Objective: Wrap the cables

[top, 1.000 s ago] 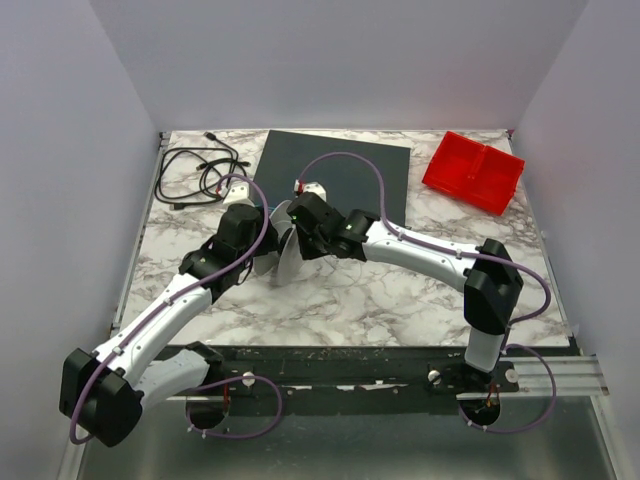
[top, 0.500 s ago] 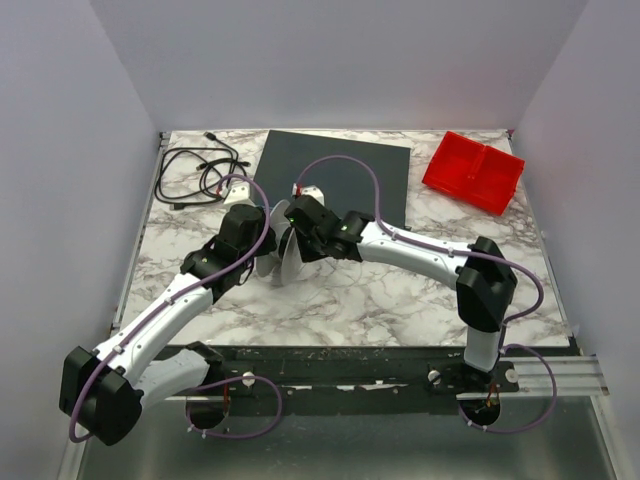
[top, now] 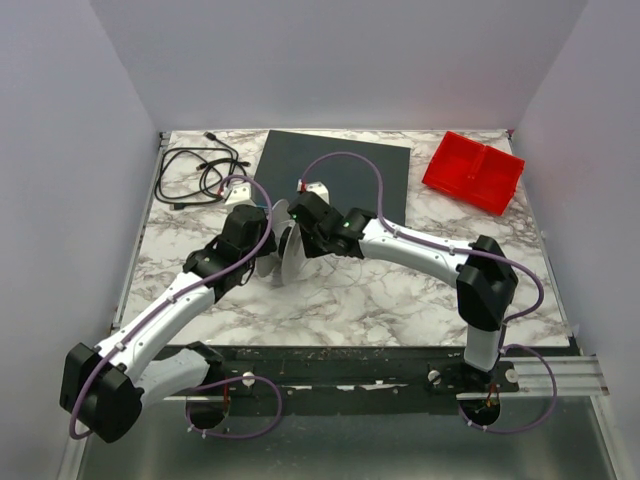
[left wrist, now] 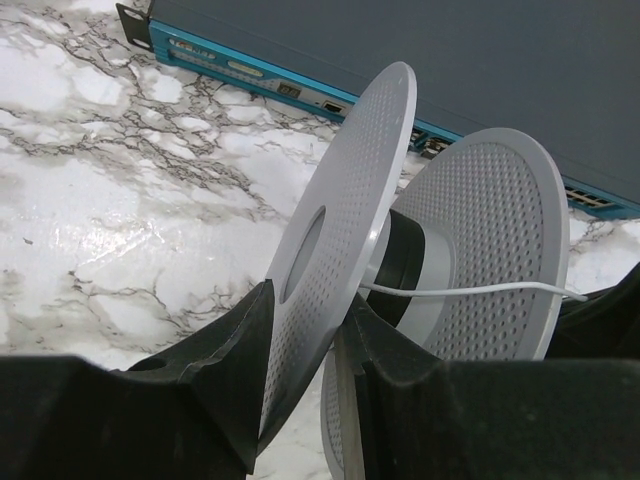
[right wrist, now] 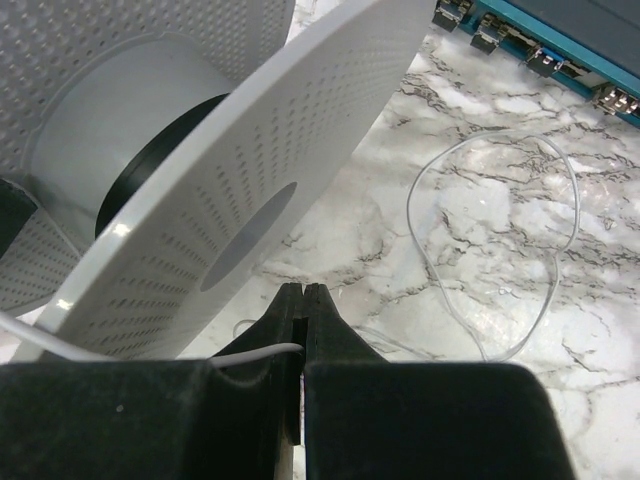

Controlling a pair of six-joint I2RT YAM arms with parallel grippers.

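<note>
A grey perforated spool (top: 285, 252) stands on its edge mid-table, with two flanges (left wrist: 345, 235) and a dark hub (left wrist: 405, 262). My left gripper (left wrist: 305, 385) is closing on the near flange's rim. A thin white cable (left wrist: 470, 291) runs from the hub off to the right. My right gripper (right wrist: 302, 300) is shut on that cable (right wrist: 255, 355), close beside the spool (right wrist: 240, 190). A slack loop of the cable (right wrist: 560, 260) lies on the marble behind the fingers.
A dark flat box with teal ports (top: 335, 180) lies behind the spool. A thick black cord with plugs (top: 195, 172) is coiled at the back left. A red tray (top: 473, 172) sits at the back right. White walls close in three sides.
My right gripper has shifted slightly right and down around the spool with the cable. My left arm has barely moved and its gripper is closing on the flange.
</note>
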